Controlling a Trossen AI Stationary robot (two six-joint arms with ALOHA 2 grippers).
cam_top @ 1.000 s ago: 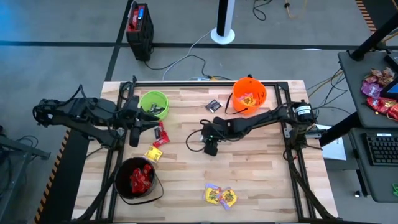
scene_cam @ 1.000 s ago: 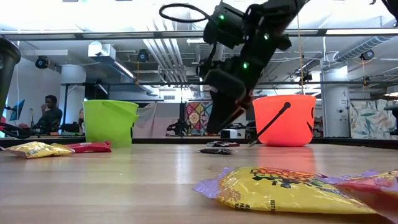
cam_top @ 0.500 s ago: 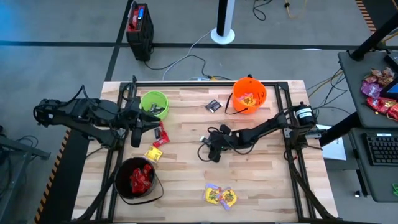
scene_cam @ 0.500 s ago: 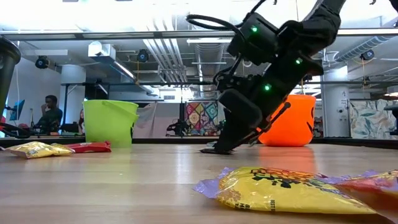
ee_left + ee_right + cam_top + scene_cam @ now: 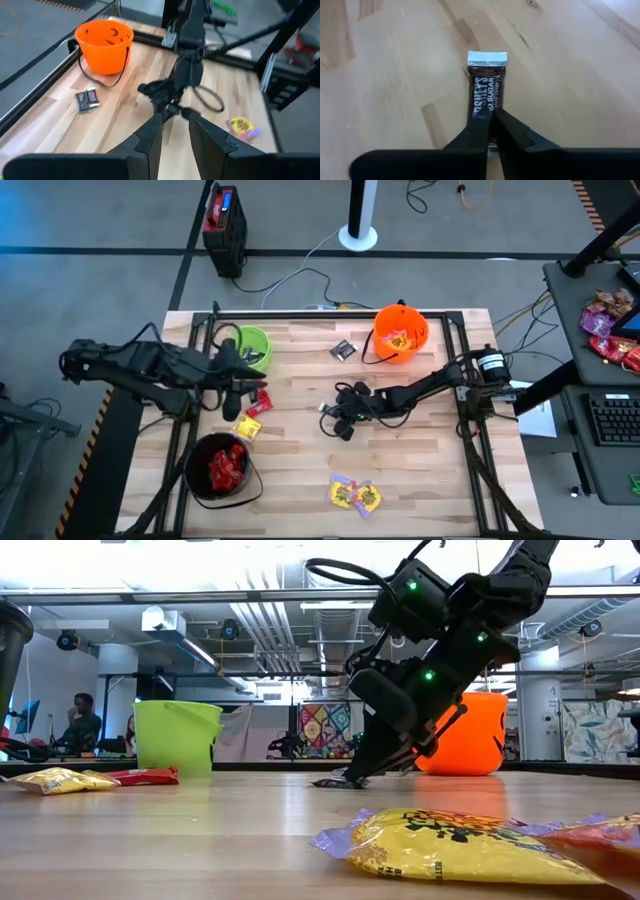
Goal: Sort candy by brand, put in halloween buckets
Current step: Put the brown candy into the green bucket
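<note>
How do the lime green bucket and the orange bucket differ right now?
The lime green bucket sits at the table's left, with the left gripper beside it; the orange bucket sits further right, with no gripper near. The green one holds dark-wrapped candy; the orange one holds yellow-wrapped pieces. In the low view the orange bucket is partly hidden by the right arm; the green shows whole. Both stand upright.

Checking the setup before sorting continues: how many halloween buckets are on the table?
3: the lime green bucket near the left gripper, the orange pumpkin bucket at the far edge, and the black bucket at the near-left corner.
</note>
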